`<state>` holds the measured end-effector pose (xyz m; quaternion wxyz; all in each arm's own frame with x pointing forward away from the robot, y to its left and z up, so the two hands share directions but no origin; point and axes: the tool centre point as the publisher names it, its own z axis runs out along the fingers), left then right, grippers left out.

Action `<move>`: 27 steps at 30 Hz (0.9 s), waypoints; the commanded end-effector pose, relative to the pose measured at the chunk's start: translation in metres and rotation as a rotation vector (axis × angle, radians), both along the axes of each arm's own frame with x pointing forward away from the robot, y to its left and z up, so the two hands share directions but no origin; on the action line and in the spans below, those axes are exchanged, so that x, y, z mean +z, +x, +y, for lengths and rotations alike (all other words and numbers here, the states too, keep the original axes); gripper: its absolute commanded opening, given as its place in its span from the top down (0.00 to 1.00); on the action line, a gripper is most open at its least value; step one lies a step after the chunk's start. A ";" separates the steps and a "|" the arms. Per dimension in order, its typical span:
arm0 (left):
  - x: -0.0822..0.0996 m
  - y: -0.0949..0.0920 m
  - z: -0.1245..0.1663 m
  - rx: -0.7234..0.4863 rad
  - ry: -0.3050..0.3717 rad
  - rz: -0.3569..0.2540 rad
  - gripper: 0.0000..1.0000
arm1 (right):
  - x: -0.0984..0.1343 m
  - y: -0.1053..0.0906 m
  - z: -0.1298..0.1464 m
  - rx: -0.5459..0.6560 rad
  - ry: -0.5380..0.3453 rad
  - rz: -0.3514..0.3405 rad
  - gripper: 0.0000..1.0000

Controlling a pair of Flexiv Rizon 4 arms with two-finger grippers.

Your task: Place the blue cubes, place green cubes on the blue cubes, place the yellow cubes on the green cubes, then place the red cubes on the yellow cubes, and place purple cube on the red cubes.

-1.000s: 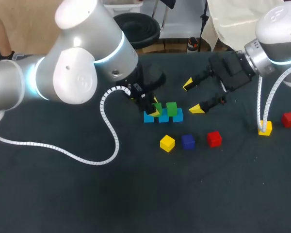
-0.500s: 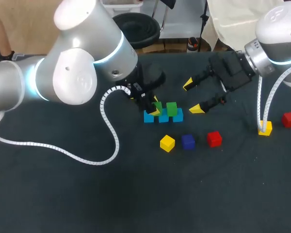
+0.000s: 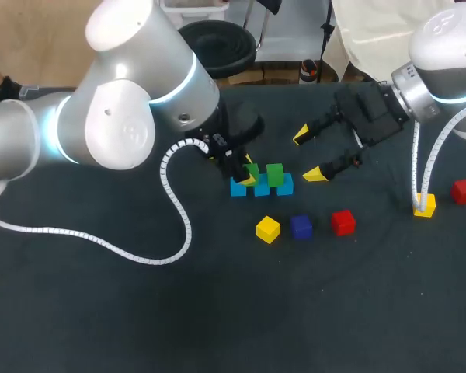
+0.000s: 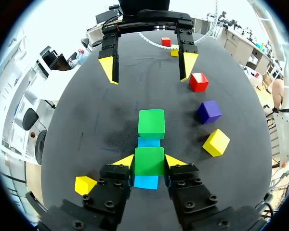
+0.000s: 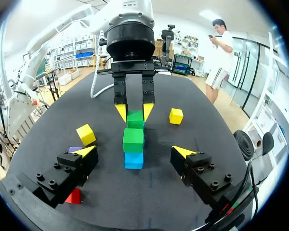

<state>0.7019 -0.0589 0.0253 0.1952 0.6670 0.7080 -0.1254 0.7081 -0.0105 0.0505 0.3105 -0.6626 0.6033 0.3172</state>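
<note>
While angled downward, the left gripper [image 4: 150,161] clamps a green cube [image 4: 149,158]. The right gripper [image 3: 309,155] hovers nearby; its fingers [image 3: 316,174] stand wide apart.

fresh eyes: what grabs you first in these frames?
The left tool clamps a green cube sitting on the row of blue cubes mid-table, next to a second green cube already stacked. The right tool hangs wide open just beyond them. A yellow cube, purple cube and red cube lie loose in front of the row.
</note>
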 end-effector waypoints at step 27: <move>0.000 0.003 0.001 0.019 0.008 0.006 0.00 | 0.000 -0.001 0.000 -0.001 0.001 -0.002 0.00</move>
